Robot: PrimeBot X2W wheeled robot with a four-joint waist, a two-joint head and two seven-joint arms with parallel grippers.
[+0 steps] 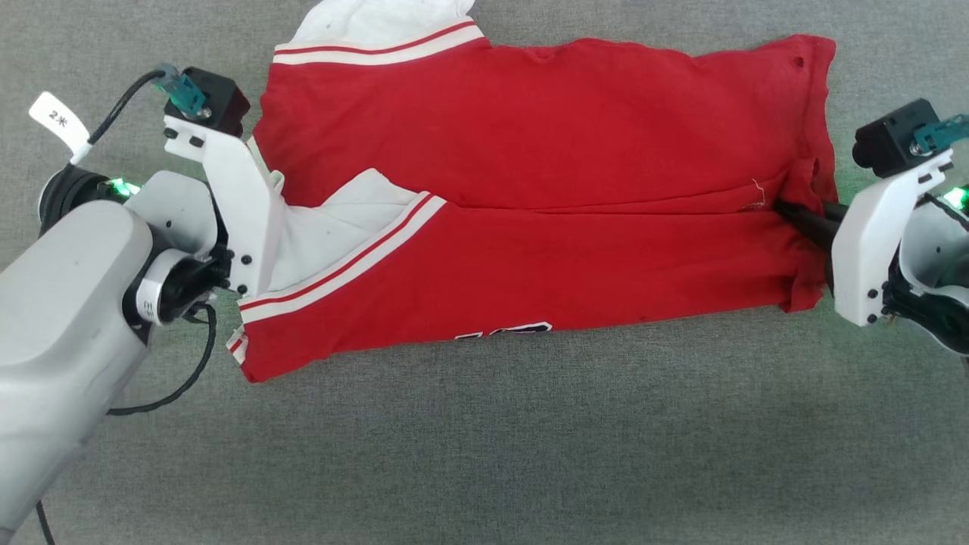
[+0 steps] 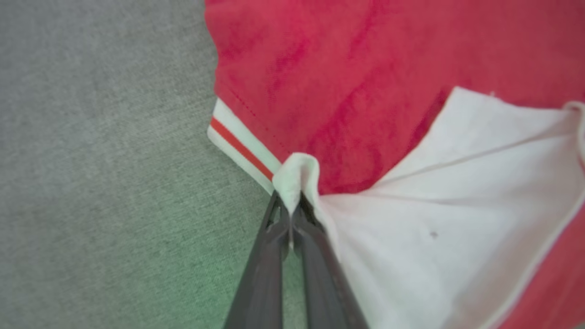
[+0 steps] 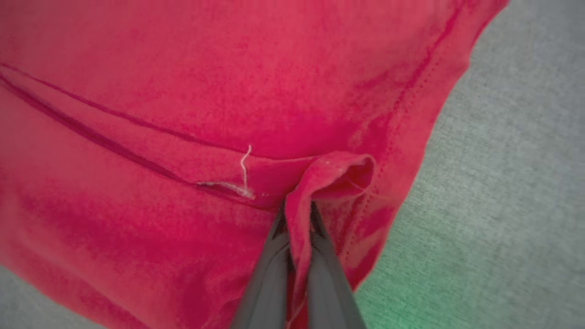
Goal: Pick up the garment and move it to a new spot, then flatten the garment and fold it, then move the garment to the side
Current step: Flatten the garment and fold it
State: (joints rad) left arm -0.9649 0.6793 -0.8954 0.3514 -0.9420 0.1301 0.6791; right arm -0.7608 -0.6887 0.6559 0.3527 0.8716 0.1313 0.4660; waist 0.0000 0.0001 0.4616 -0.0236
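The garment is seen laid out on the grey fabric surface. It is folded lengthwise, so that a nearer red panel is met by a farther one along a line across the middle.

At the robot's left end a white sleeve is tucked in between the two panels. A second sleeve is cut off by the top edge of the head view. Both are bordered by red-white stripe trim. Part of a black, white-outlined numeral is seen at the near fold edge.

The left gripper is closed on the garment. In the left wrist view a small pleat of white sleeve cloth is pinched between the fingertips, just beside the striped trim.

The right gripper is likewise closed. A fold of red cloth at the hem end is clamped between its fingers, and a bunched loop is raised just above the tips. A loose white thread is noted near that pinch, on the fold line.

The garment is thus held at opposite ends. A green glow is cast on the surface beside each wrist
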